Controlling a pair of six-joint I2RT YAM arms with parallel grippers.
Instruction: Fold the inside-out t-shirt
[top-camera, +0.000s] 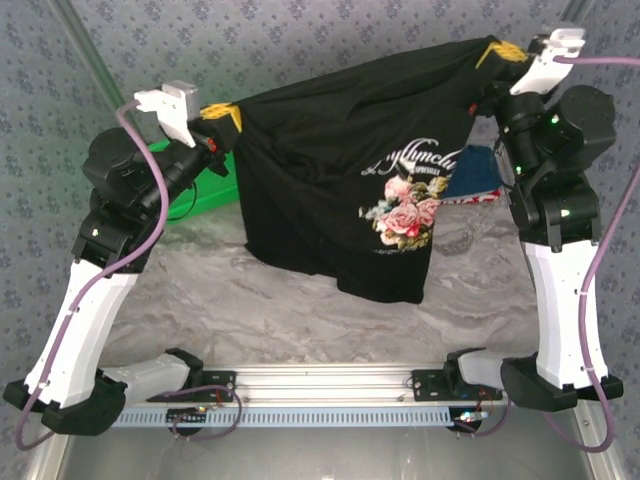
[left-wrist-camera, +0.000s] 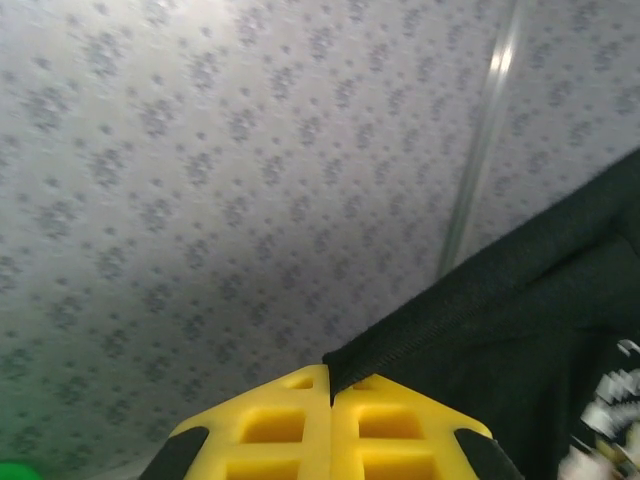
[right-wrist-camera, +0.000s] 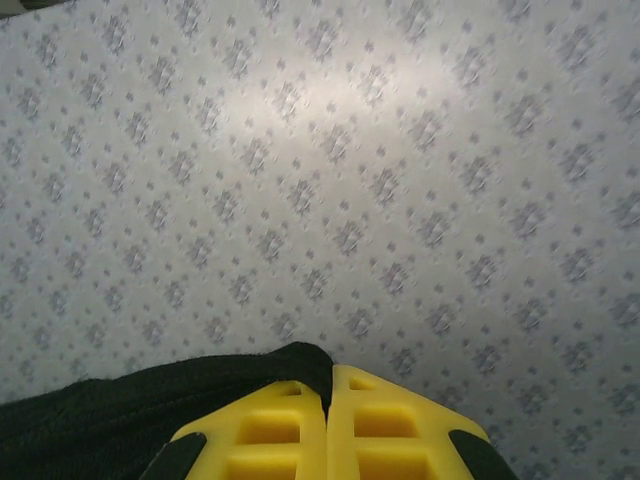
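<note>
From above: one black t-shirt (top-camera: 330, 170) strung across the upper middle of the frame, hanging over the marbled table (top-camera: 250, 310), one floral print (top-camera: 405, 210) facing out. At upper left the left gripper (top-camera: 222, 118), jaws clamped on one shirt corner; at upper right the right gripper (top-camera: 500, 52), jaws pinched on the other. Two arms, two grips, one garment. Also from above: one folded blue shirt (top-camera: 475, 172) at right behind the hanging cloth, one green object (top-camera: 205, 195) at left. Closer, in the left wrist view: yellow pads (left-wrist-camera: 275, 425) pressed together on a stitched hem, one metal pole (left-wrist-camera: 480, 150) against the patterned wall (left-wrist-camera: 200, 200). In the right wrist view: black fabric entering from lower left.
</note>
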